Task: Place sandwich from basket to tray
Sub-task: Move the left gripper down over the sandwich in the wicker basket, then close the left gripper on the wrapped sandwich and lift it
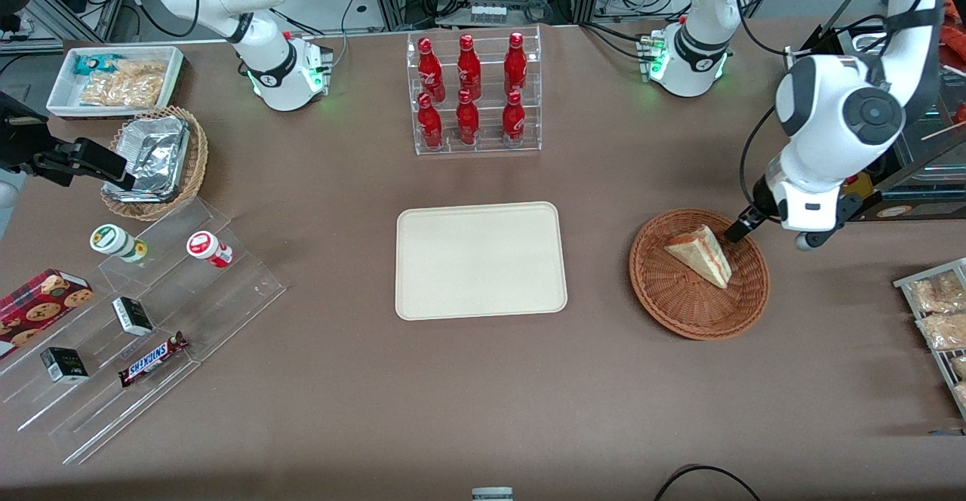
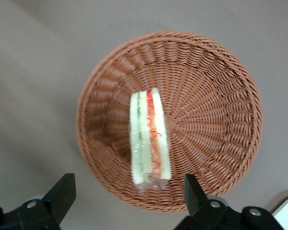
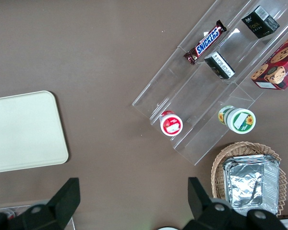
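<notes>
The sandwich [image 1: 700,256] [image 2: 150,139], a pale wedge with red-orange filling, lies in the reddish-brown wicker basket [image 1: 679,320] [image 2: 216,96] toward the working arm's end of the table. My left gripper [image 1: 741,225] [image 2: 127,187] hangs open well above the basket's rim, on the side farther from the front camera, not touching the sandwich. Nothing is between its fingers. The cream tray [image 1: 480,259] [image 3: 24,132] lies flat and bare at mid-table, beside the basket.
An acrylic rack of red bottles [image 1: 475,93] stands farther from the camera than the tray. Toward the parked arm's end are a tan basket with foil containers [image 1: 155,161], a white snack bin [image 1: 113,78] and a stepped acrylic shelf [image 1: 136,320]. A wire rack of packets [image 1: 939,312] stands nearer the camera than the basket.
</notes>
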`<move>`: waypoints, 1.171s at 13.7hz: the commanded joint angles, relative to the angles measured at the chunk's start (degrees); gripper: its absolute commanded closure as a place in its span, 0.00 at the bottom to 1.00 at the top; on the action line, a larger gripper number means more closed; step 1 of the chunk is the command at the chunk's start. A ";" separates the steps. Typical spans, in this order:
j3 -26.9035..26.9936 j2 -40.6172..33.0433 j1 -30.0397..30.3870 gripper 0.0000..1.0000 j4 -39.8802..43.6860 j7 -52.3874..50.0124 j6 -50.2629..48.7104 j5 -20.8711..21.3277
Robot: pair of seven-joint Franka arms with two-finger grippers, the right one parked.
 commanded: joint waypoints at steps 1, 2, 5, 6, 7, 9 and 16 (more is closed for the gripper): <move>-1.53 4.06 0.21 0.00 -0.13 -3.25 4.19 0.23; -1.62 5.12 0.21 0.00 -0.13 -3.25 5.16 0.23; -1.71 8.37 0.21 0.00 -0.04 -3.95 7.36 0.23; -1.71 9.34 0.21 0.00 -0.04 -4.12 8.15 0.23; -1.71 10.39 0.30 0.00 -0.04 -4.30 9.64 0.23; -1.71 12.42 0.21 0.00 -0.30 -4.39 11.75 0.23; -1.53 12.79 0.12 0.93 0.66 -3.42 10.28 0.31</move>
